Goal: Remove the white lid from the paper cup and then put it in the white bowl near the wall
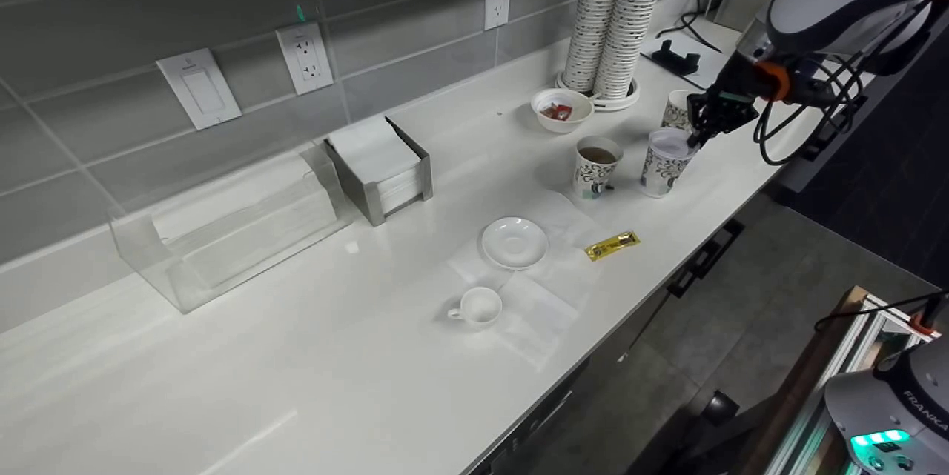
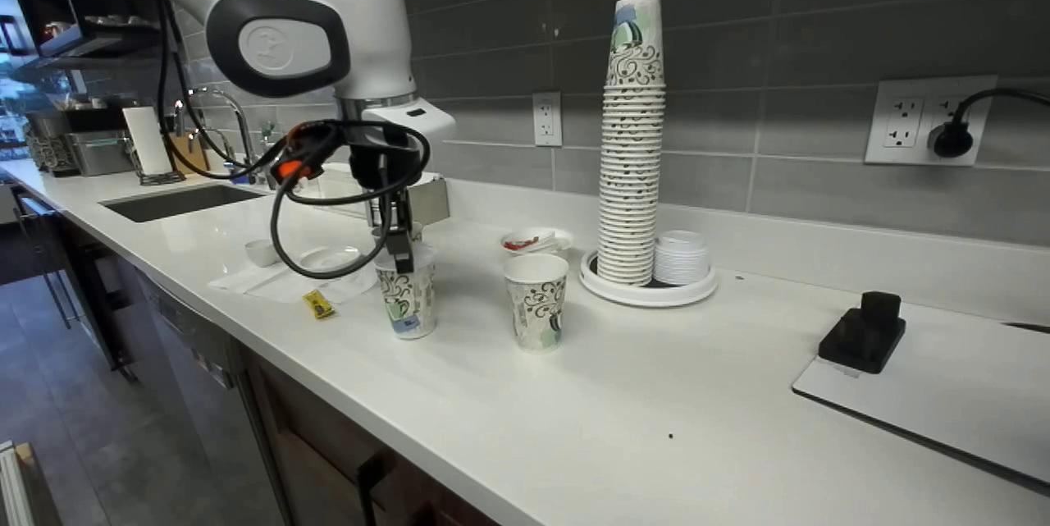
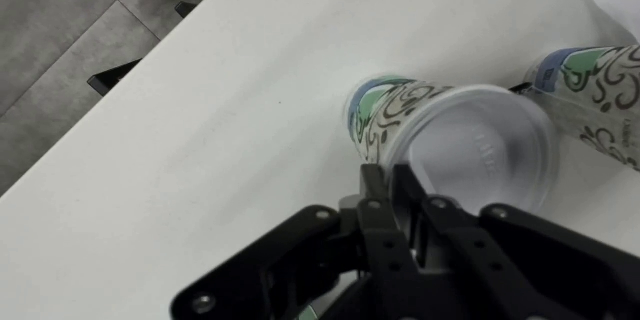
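Note:
The paper cup (image 1: 660, 177) stands upright on the counter with swirl print on its side; it also shows in the wrist view (image 3: 387, 113). The white lid (image 3: 475, 155) sits in the cup's mouth and shows as a pale disc in an exterior view (image 1: 669, 143). My gripper (image 3: 386, 175) is nearly closed at the rim, one fingertip outside the cup and one over the lid, with the rim between them. The fingertips also show at the cup's top in both exterior views (image 1: 695, 140) (image 2: 400, 259). The white bowl (image 1: 557, 127) stands near the wall with red packets inside.
A cup with brown drink (image 1: 593, 180) stands beside the lidded cup. Another patterned cup (image 2: 537, 304) stands on the other side. Tall cup stacks (image 1: 593, 45) rise beside the bowl. A saucer (image 1: 514, 243), small white cup (image 1: 480, 306) and yellow packet (image 1: 612, 245) lie along the counter.

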Motion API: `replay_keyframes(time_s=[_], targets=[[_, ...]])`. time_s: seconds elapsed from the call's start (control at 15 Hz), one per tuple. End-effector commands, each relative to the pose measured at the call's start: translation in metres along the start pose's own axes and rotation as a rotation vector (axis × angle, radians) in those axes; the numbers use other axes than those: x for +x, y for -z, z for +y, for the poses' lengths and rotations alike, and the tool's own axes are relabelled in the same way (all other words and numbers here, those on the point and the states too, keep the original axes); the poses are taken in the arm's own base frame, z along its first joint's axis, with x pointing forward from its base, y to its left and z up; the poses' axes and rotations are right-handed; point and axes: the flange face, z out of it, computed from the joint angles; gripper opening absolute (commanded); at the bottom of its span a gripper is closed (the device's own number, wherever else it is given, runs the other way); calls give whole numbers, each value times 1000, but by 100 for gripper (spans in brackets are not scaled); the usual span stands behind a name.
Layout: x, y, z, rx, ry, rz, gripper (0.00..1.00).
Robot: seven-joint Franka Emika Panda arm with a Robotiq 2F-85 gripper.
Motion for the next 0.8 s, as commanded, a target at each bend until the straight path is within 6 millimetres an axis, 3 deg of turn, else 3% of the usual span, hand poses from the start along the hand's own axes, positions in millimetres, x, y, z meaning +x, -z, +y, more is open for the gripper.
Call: replay_keyframes(time_s=[0.0,0.27,0.73], targets=[[4,3,-3,-11,-9,2,0],[2,10,-4,-22,4,4,1],[-4,47,-12,4,23,19,1]])
